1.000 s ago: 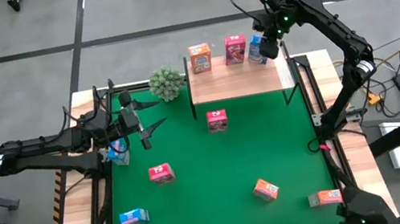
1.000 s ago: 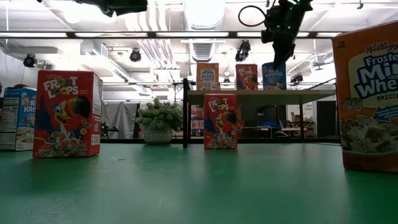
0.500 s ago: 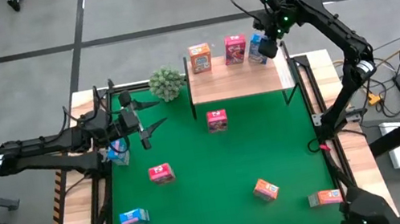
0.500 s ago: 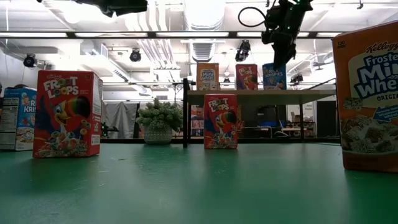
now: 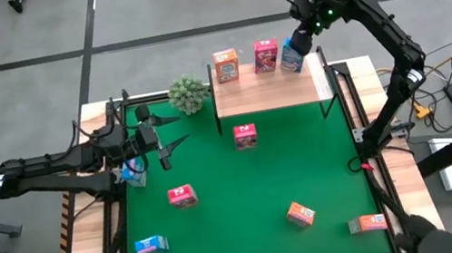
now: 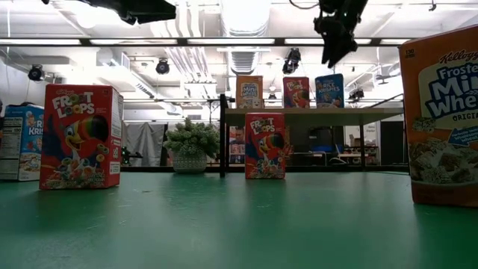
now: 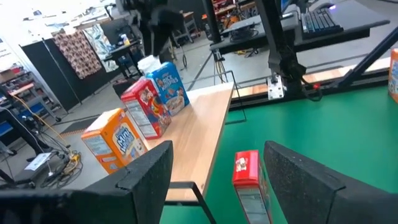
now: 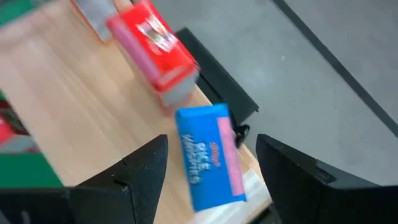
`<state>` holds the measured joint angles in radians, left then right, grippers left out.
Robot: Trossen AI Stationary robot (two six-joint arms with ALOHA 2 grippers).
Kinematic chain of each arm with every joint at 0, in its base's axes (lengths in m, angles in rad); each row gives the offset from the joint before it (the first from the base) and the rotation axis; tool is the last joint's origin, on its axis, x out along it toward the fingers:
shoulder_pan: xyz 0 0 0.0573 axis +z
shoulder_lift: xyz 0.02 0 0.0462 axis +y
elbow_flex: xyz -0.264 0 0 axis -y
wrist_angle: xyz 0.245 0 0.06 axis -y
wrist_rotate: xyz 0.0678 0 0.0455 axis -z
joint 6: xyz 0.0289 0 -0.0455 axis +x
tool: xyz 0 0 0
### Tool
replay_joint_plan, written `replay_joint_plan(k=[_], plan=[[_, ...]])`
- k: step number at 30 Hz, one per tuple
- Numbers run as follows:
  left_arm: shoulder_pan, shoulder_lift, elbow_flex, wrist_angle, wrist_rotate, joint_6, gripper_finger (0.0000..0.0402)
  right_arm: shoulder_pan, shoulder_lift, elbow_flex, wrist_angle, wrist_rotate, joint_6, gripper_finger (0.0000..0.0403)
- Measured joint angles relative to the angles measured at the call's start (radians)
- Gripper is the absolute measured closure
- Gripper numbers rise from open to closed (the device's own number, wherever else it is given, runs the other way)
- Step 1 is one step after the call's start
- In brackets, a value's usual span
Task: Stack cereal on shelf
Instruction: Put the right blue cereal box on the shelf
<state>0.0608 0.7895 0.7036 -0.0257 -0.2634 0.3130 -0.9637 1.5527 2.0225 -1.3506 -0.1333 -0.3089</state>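
Blue cereal box (image 5: 290,55) upright on shelf (image 5: 262,93), right end of a row of three. Right end effector (image 5: 301,37) just above it, fingers wide, empty. Left end effector (image 5: 159,147) wide, nearer the loose boxes on table (image 5: 305,159).

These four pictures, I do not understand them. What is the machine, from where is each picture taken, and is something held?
It is a robot with two dark arms at a green felt table. One camera looks down from above, one sits at table height, one rides on each wrist. Small cardboard cereal boxes stand on the table; on the light wooden shelf stand an orange box, a red box and a blue box. The right gripper hangs open above the blue box. The left gripper waits open. Nothing is held.
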Motion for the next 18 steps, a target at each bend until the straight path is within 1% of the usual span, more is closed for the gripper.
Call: replay_joint_plan(k=[3,8,11,14,18], plan=[[0.000,0.000,-0.017,0.000,0.000,-0.009,0.0167,0.061,-0.024,-0.005,0.000,-0.002,0.033,0.0184],[0.000,-0.001,-0.027,0.007,0.003,-0.016,0.0167,0.194,-0.071,-0.075,0.004,-0.005,0.073,0.0223],[0.000,-0.004,-0.027,0.007,0.003,-0.016,0.0167,0.257,-0.106,-0.151,0.040,0.015,0.111,0.0255],[0.000,-0.004,-0.027,-0.001,0.004,-0.016,0.0167,0.303,-0.141,-0.236,0.064,0.063,0.143,0.0291],[0.000,-0.004,-0.027,-0.005,0.004,-0.016,0.0167,0.314,-0.194,-0.366,0.138,0.116,0.182,0.0339]])
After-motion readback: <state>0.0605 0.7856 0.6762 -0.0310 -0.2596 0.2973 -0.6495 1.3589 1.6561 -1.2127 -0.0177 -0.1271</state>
